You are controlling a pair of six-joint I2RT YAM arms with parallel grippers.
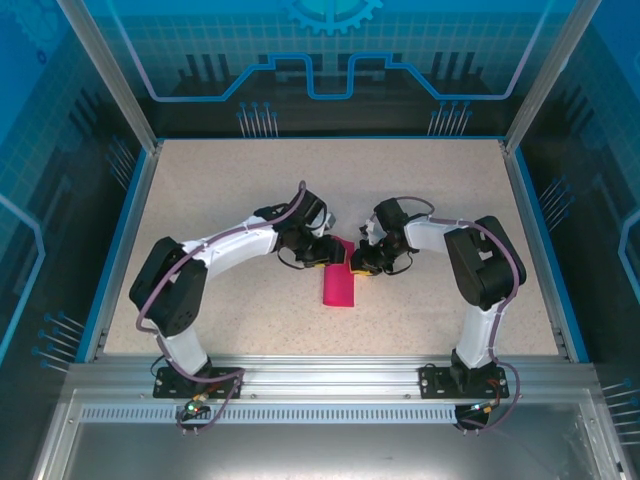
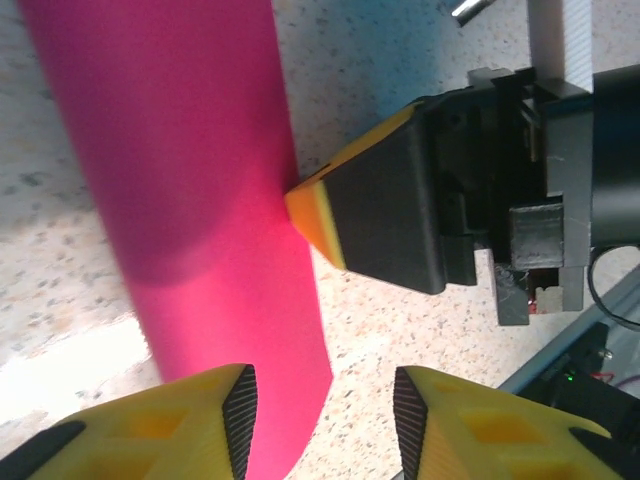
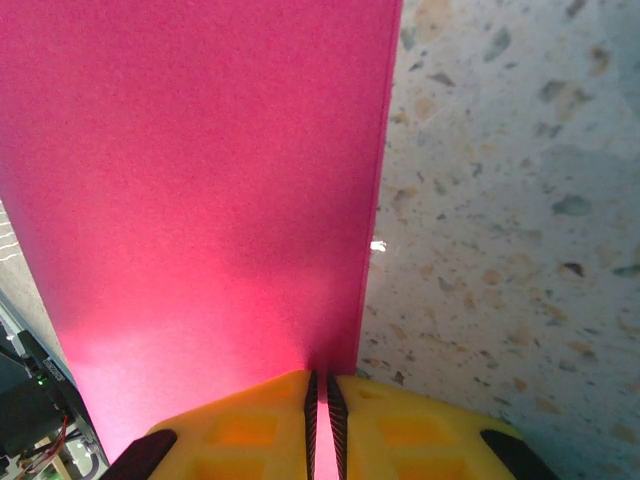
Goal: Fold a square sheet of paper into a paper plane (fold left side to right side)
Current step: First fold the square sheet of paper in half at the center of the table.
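The square sheet of paper (image 1: 338,288) is magenta-pink and lies doubled over as a narrow upright strip at the table's middle. My right gripper (image 1: 358,265) meets its upper right edge. In the right wrist view the right gripper (image 3: 320,400) is slightly open at the paper's (image 3: 200,180) edge, which runs between the pads. My left gripper (image 1: 328,252) hovers at the strip's top left. Seen from the left wrist, the left gripper (image 2: 325,420) stands open, with the paper's (image 2: 190,200) corner beside its left finger (image 2: 200,425). The right fingertip (image 2: 318,220) touches the strip's edge there. The paper plane is out of view.
The speckled beige table (image 1: 220,190) has blue raised rims on the left, right and back. Both arms bend inward over its middle. An aluminium rail (image 1: 330,380) with the arm bases runs along the near edge.
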